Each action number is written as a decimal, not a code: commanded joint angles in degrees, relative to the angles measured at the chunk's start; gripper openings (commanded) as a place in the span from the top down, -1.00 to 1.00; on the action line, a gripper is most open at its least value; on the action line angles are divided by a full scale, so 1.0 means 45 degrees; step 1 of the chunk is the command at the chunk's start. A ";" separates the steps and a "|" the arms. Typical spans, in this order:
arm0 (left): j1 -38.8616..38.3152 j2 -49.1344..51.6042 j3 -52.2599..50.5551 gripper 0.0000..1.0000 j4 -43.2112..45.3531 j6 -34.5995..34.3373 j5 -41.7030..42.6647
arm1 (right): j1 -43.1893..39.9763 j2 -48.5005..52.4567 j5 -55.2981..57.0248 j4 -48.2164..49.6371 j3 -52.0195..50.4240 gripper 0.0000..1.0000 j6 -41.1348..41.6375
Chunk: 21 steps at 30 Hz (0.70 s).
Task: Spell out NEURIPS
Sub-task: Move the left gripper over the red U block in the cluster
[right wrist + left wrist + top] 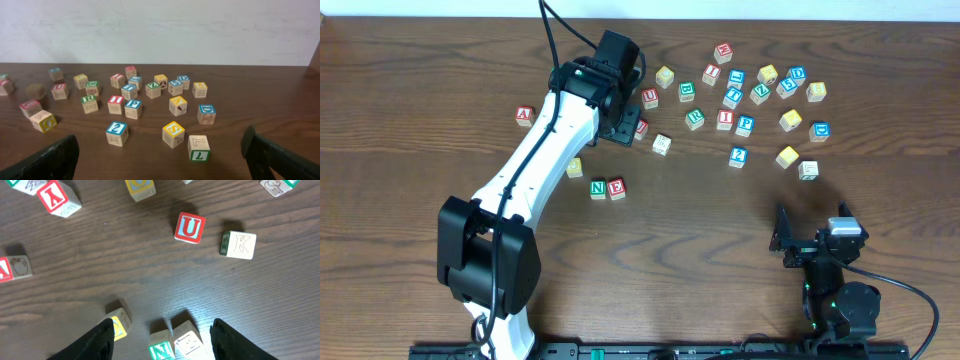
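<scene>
Near the middle of the counter (440, 60), the N cube (598, 187) and the E cube (617, 187) sit just beside each other, so the word has its first two letters and the third looks to be the step in hand. Beyond them the left fingers (95, 342) hang over the wood, moderately parted and holding nothing. The red U cube (190, 227) lies ahead of them, close to a K cube (239, 245). The next move, as I judge it, calls for carrying those fingers over the U, straddling it squarely without nudging the K, closing, then setting it just right of the E. The R cube (89, 102), I cube (116, 104) and P cube (133, 107) wait in the scatter to the right. Near that scatter the right fingers (50, 160) are spread wide and empty.
</scene>
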 commanded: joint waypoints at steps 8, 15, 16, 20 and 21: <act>-0.0015 0.0262 0.0423 -0.21 0.0340 0.0845 -0.0034 | -0.0097 -0.0068 -0.0019 -0.0058 -0.0010 -0.99 0.0170; -0.0015 0.0549 0.0427 -0.22 0.0486 0.1137 -0.0034 | -0.0097 -0.0068 -0.0015 -0.0058 -0.0010 -0.99 0.0170; -0.0015 0.0690 0.0452 -0.23 0.0486 0.1175 -0.0029 | -0.0097 -0.0068 -0.0019 -0.0058 -0.0010 -0.99 0.0170; -0.0019 0.1744 0.0942 -0.23 0.0359 0.1175 -0.0029 | -0.0097 -0.0068 -0.0019 -0.0058 -0.0010 -0.99 0.0170; -0.0019 0.2098 0.1180 -0.23 0.0262 0.1175 -0.0029 | -0.0097 -0.0068 -0.0019 -0.0058 -0.0010 -0.99 0.0170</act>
